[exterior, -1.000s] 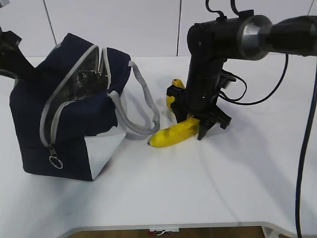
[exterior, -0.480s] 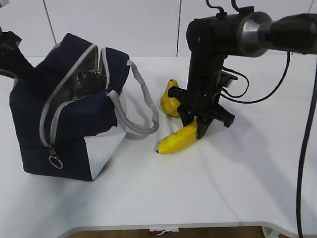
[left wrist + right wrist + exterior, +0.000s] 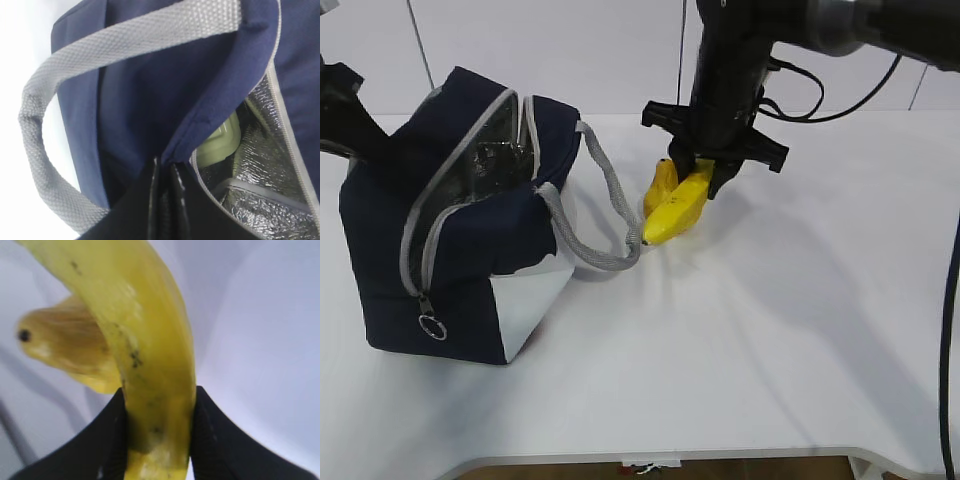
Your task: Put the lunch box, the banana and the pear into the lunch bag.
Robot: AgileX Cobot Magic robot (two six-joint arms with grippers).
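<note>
The navy lunch bag point(image 3: 470, 250) stands open at the left, its silver lining showing. My left gripper point(image 3: 167, 167) is shut on the bag's top rim. The sage-green lid of the lunch box point(image 3: 220, 145) shows inside the bag. My right gripper point(image 3: 705, 178) is shut on the banana point(image 3: 675, 212) and holds it in the air, its tip hanging down to the left. In the right wrist view the banana point(image 3: 150, 355) fills the space between the fingers. The pear point(image 3: 660, 183) lies on the table just behind it and also shows in the right wrist view point(image 3: 60, 347).
A grey webbing handle point(image 3: 610, 215) loops from the bag toward the banana's tip. A second handle point(image 3: 45, 150) hangs on the bag's outer side. The white table point(image 3: 770, 340) ends at a front edge near the bottom. Black cables point(image 3: 820, 105) trail from the right arm.
My right gripper has lifted the banana off the table and moved it up and slightly back, in front of the pear. The bag and left arm have not moved.
</note>
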